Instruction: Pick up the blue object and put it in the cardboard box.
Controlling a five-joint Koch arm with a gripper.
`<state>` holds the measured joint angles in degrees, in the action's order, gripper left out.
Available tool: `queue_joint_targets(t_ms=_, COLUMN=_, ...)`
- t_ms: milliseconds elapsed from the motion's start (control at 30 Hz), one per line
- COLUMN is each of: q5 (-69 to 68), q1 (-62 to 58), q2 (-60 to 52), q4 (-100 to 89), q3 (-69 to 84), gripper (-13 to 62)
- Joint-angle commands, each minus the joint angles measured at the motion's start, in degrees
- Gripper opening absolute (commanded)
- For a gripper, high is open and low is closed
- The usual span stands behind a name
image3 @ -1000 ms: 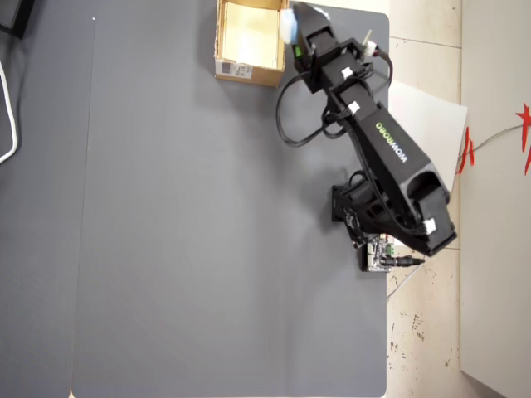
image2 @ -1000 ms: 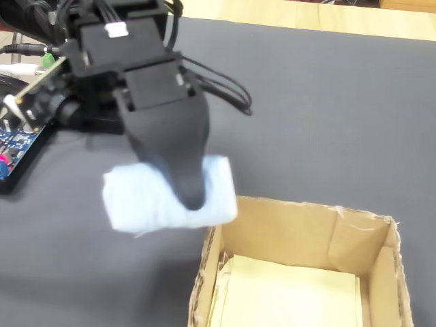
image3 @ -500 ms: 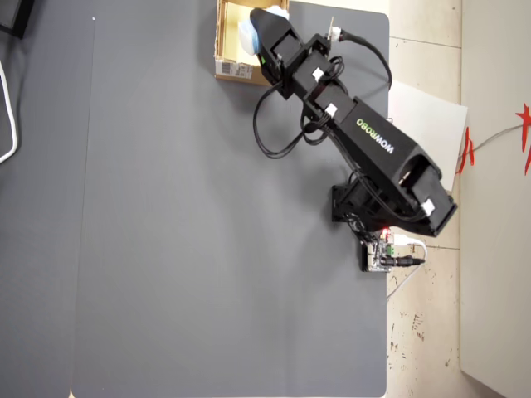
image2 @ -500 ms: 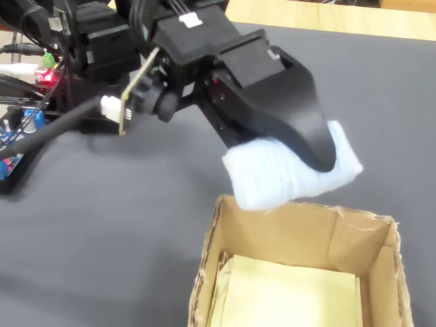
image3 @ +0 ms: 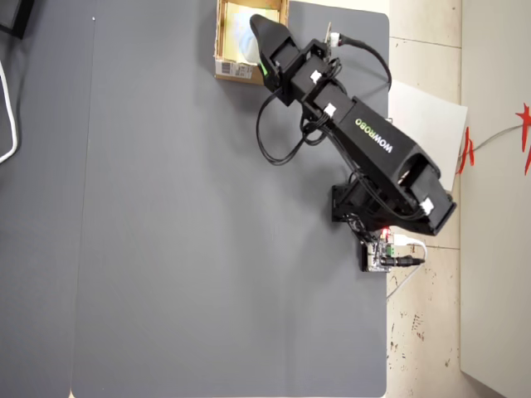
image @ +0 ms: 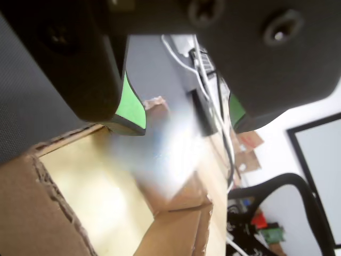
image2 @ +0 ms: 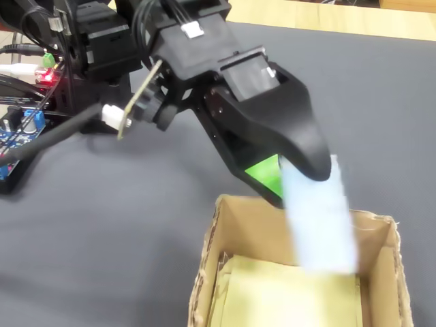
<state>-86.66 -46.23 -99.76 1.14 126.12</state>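
The blue object (image2: 319, 218) is a pale blue blur just under my gripper (image2: 300, 180), over the open cardboard box (image2: 211, 245). In the wrist view it smears white-blue (image: 165, 160) below and between the jaws, above the box's pale yellow inside (image: 90, 186). My gripper (image: 186, 128) is open there, its green-padded fingers (image: 130, 106) wide apart with the blur between and below them. From overhead, the gripper (image3: 257, 29) reaches over the box (image3: 236, 70) at the top edge of the mat, and a pale patch that may be the blue object (image3: 238, 35) shows inside.
The arm's base with a blue circuit board (image2: 13, 133), a red light and cables sits at the left of the fixed view. The grey mat (image3: 166, 215) stretches far behind the box. A white sheet (image3: 423, 116) lies on the floor to the right.
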Motion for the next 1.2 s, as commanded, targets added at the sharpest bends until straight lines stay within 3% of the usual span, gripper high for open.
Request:
queue_joint_targets(t_ms=0, q5=-2.02, q1=0.70, q2=-1.05, q4=-1.32, q3=-4.83, gripper=30.8)
queue_joint_targets(t_ms=267, q5=-3.87, q1=1.93, q2=-2.55, q4=-1.67, q3=-4.83, gripper=30.8)
queue_joint_targets(t_ms=633, q5=-5.62, q1=14.24, q2=-11.51, q4=-2.46, q3=0.79, gripper=32.5)
queue_joint_targets(t_ms=1167, q5=-5.54, q1=32.34, q2=-25.49, q4=-8.96, q3=25.84, gripper=32.6)
